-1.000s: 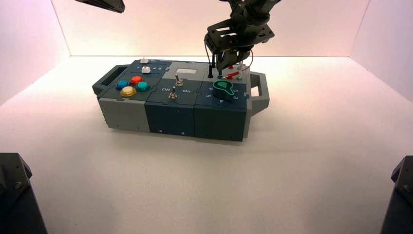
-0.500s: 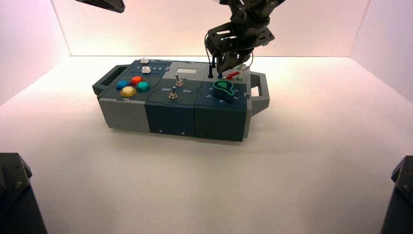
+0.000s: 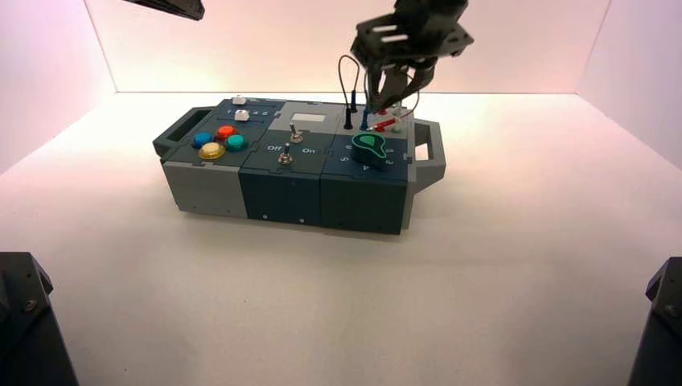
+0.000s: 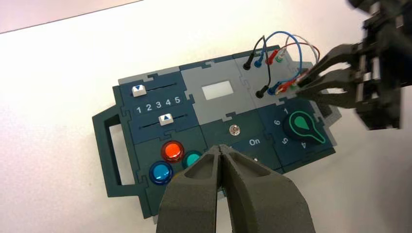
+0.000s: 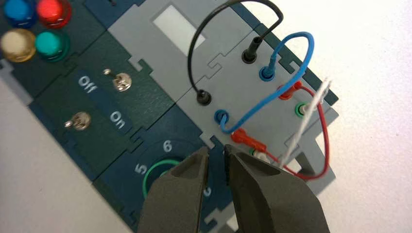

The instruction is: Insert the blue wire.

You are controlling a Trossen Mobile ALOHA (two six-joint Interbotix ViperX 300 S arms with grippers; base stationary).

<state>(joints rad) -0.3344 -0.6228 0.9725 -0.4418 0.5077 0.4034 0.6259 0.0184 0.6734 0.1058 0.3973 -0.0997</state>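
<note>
Above the box (image 5: 194, 87), the right gripper's (image 5: 216, 151) fingers stand spread, holding nothing.

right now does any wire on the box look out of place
Yes: one red plug of the red wire lies slanted across the panel instead of standing in a socket like the black plugs, so it looks loose.

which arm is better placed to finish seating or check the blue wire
The right, I'd judge: its gripper hovers near the blue wire at the box's right end, while the left gripper waits shut over the button side, farther off.
</note>
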